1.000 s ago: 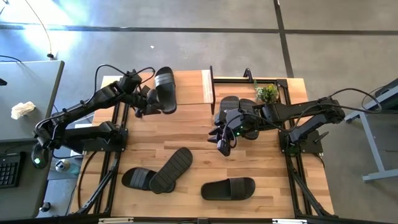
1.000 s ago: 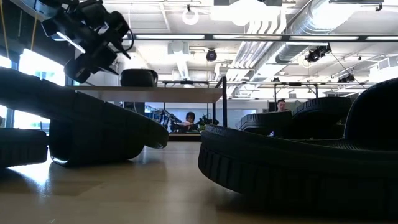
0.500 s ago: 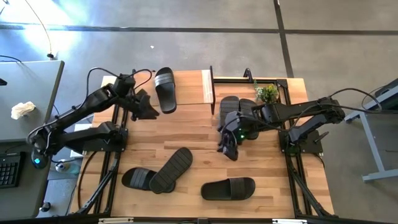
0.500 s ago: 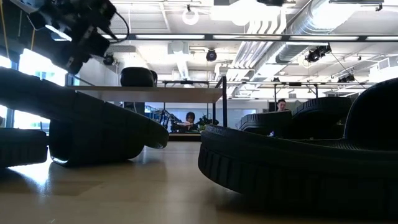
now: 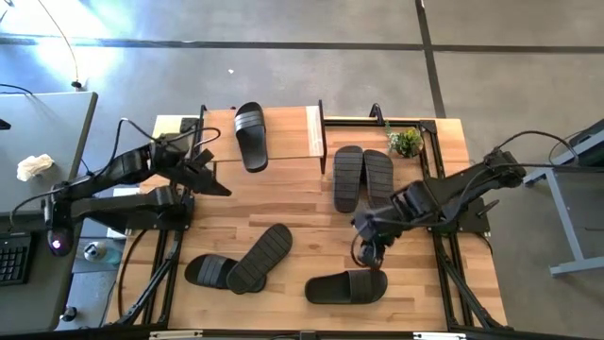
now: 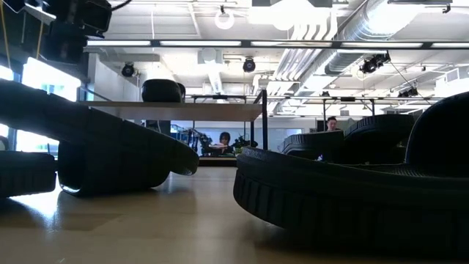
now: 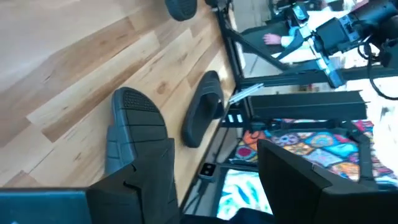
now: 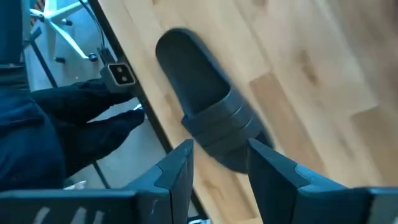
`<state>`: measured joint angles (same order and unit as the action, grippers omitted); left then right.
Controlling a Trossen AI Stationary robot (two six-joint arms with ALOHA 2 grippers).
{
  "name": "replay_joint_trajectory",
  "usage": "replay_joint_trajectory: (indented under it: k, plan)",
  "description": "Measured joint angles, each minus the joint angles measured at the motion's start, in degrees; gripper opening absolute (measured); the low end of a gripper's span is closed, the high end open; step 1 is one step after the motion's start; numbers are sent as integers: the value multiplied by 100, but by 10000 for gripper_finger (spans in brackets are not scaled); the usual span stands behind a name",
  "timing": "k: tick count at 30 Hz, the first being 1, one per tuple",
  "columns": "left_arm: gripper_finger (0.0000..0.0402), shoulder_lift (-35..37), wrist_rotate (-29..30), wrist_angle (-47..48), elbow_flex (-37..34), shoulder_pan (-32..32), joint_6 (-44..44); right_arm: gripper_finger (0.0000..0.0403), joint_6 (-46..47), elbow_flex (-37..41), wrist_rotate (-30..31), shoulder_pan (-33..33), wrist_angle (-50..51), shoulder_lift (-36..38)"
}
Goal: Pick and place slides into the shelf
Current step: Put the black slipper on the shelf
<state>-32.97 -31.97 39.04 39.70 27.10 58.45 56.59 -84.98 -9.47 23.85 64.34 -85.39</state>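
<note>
One black slide [image 5: 250,135] lies flat on the shelf's light top board [image 5: 293,132]; the low view shows it [image 6: 163,91] on the board [image 6: 205,111]. Two slides [image 5: 363,178] lie side by side on the table right of the shelf. Two more [image 5: 241,264] overlap near the table's near-left corner, the sole of one [image 7: 132,121] showing in the left wrist view. The last slide [image 5: 346,286] lies near the near edge. My left gripper [image 5: 206,178] is open left of the shelf, touching nothing. My right gripper [image 5: 370,249] hovers open over that last slide [image 8: 205,109].
A small potted plant [image 5: 406,142] stands at the far right of the table. Black frame rails [image 5: 170,264] run along the left and right sides of the table. The middle of the wooden table [image 5: 283,198] is bare. People sit in the room behind.
My left gripper has let go of the slide on the shelf top and drawn back toward the table's left and near side; the slide now lies flat on the board. My right gripper has left the pair of slides and moved toward the near edge, over the near-right slide.
</note>
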Motion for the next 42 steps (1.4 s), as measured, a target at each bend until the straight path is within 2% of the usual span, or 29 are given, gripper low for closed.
replay_joint_trajectory:
  k: [5,10,13,23,27,30,42]
  plan:
    - [209,-117,708,-242,0,-779,53,135,835,969,-308,403,-817,103]
    - [209,-391,943,-824,0,-1335,53,135,1742,2445,-216,768,-2903,414]
    - [209,-532,1074,-1072,0,-1576,49,135,2314,3165,303,1050,-3905,645]
    - [209,-861,1561,-1298,0,-2022,24,135,4253,4771,2355,2389,-5922,1093]
    - [209,-936,1660,-1289,0,-2047,22,135,4705,5103,3076,2702,-6241,1049]
    - [209,-973,1716,-1324,0,-2038,21,135,4899,5214,3368,2826,-6232,1047]
    - [209,-1080,1758,-1398,0,-2038,12,135,5110,5225,3186,2910,-6391,651]
